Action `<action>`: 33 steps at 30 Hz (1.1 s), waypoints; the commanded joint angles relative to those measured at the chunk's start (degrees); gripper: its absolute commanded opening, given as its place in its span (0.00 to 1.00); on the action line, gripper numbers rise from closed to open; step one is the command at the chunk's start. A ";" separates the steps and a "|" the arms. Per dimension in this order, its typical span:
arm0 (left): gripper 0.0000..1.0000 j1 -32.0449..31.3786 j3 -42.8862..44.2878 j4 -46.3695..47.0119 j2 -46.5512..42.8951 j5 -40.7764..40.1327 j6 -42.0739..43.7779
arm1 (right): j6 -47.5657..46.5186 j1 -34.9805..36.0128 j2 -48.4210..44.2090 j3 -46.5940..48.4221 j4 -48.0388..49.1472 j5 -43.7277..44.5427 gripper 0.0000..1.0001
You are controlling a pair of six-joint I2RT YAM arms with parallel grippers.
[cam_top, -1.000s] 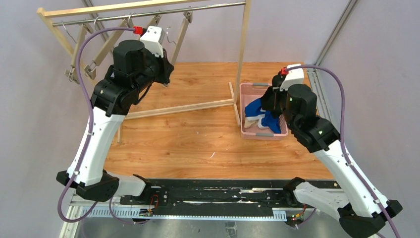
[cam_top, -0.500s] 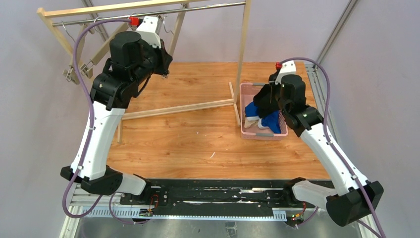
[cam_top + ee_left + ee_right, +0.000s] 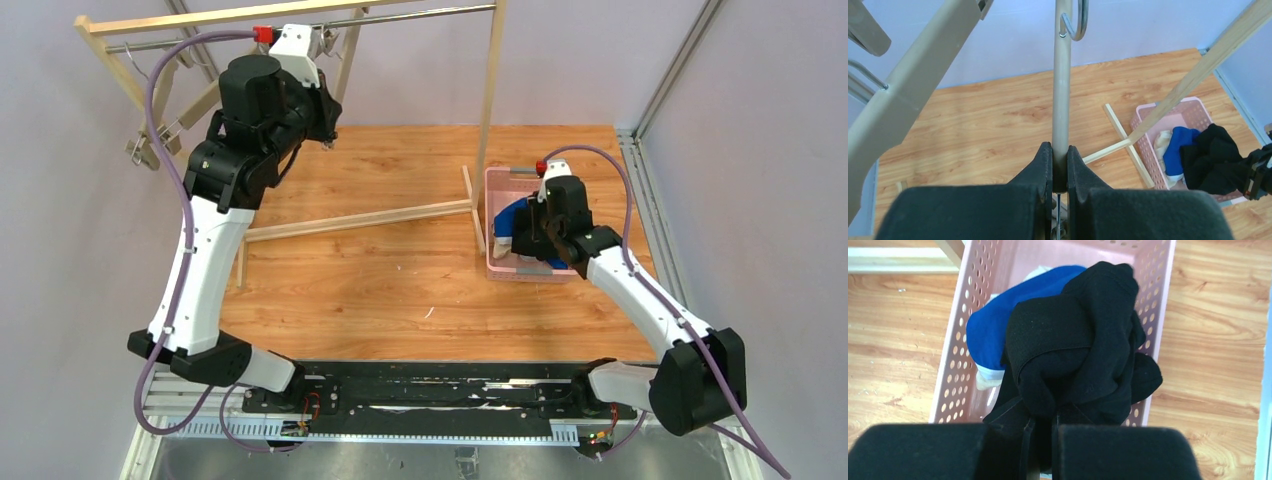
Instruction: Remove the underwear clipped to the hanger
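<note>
Seen from above, the left pincer [image 3: 1059,152] hides behind its arm. Its wrist view shows it pinched tight at the end of a beige clip hanger [image 3: 913,85], beside another. The right pincer [image 3: 1040,427] grips the plain black briefs [image 3: 1083,340] over the pink perforated basket [image 3: 955,355], covering much of the bright blue briefs [image 3: 998,320] and cream-beige briefs [image 3: 1162,142]. Around lie the wooden worktop [image 3: 380,280] and lilac walls [image 3: 600,60].

The black cloth underwear [image 3: 1083,340], centre of the right wrist view, is matt, fine-knit fabric. The bright blue cloth underwear [image 3: 998,320] is smooth and matt. The pink perforated plastic basket [image 3: 953,355] is smooth with a faint sheen. The orange-brown wooden table top [image 3: 380,270] shows visible grain and a satin finish. The beige hanger bar [image 3: 1062,90], centre of the left wrist view, is smooth and dull. The pale wooden rack frame [image 3: 490,90] is bare and matt.
</note>
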 commanded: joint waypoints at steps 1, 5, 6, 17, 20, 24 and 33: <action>0.00 1.11 2.55 3.52 0.98 0.79 -0.32 | 1.45 -0.75 0.28 -2.43 2.29 -1.18 0.01; 0.00 2.18 3.79 3.34 2.66 2.12 -0.37 | 1.76 -0.74 0.49 -3.71 2.29 -1.20 0.01; 0.00 2.40 4.17 3.33 3.28 2.86 -0.28 | 1.76 -0.76 0.54 -4.01 2.29 -1.29 0.01; 0.00 3.70 9.44 -1.88 9.21 8.26 1.07 | 3.24 -0.76 0.80 -4.92 0.52 -4.70 0.07; 0.00 3.71 6.48 -1.36 7.74 8.26 1.32 | 3.47 -0.71 -0.09 -4.93 0.36 -4.86 0.08; 0.13 3.68 3.48 -0.82 5.56 8.10 1.23 | 3.60 -0.72 -1.33 -4.65 -0.05 -5.24 0.22; 0.47 3.67 -0.09 4.11 -1.36 5.93 1.49 | 0.98 -0.76 -4.35 -4.36 -0.11 -4.14 0.69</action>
